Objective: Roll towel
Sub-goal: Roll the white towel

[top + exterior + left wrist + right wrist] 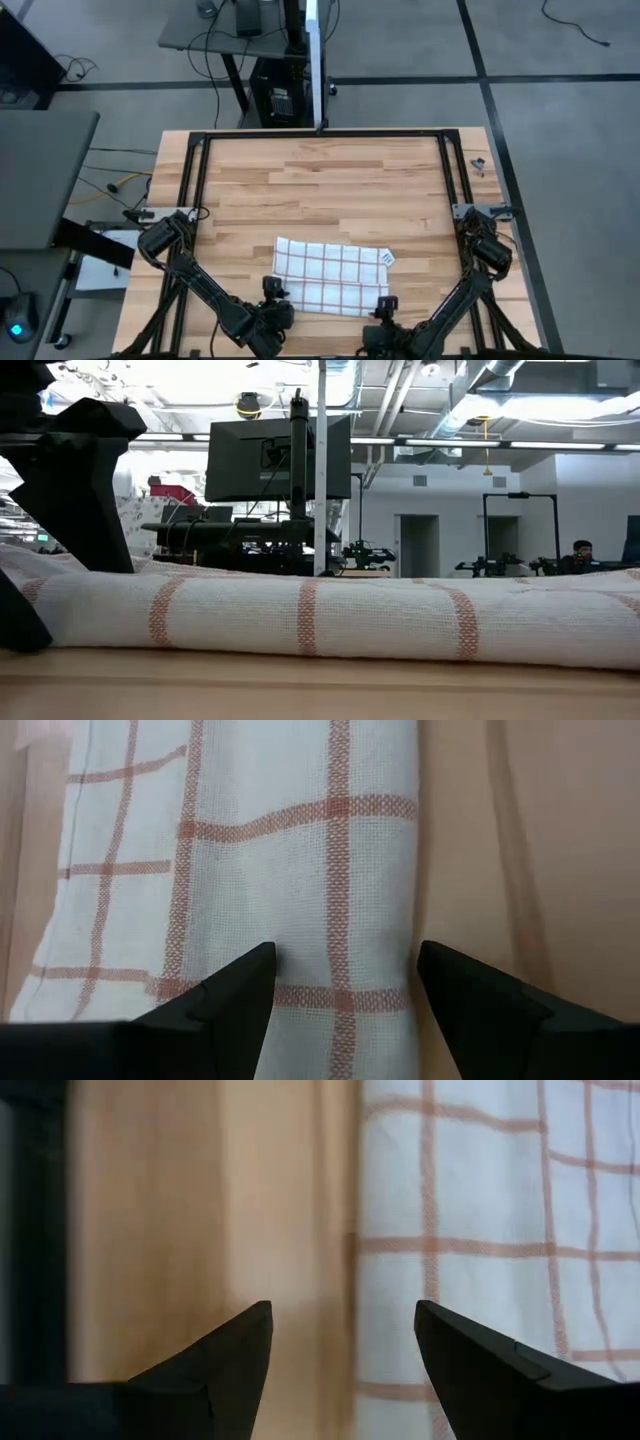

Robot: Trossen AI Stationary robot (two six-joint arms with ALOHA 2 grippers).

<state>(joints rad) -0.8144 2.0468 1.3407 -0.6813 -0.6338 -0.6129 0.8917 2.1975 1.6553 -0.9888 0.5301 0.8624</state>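
Two grippers sit at the towel's [332,276] near edge, both spread open and holding nothing: left gripper [272,291] over the rolled fold at its left end, right gripper [385,304] straddling the near edge close to its right end, half over bare table [330,180]. Wide wood lies free beyond the towel's far edge.

Wooden table [330,190]; monitor [278,458] behind; person [581,552] far back.
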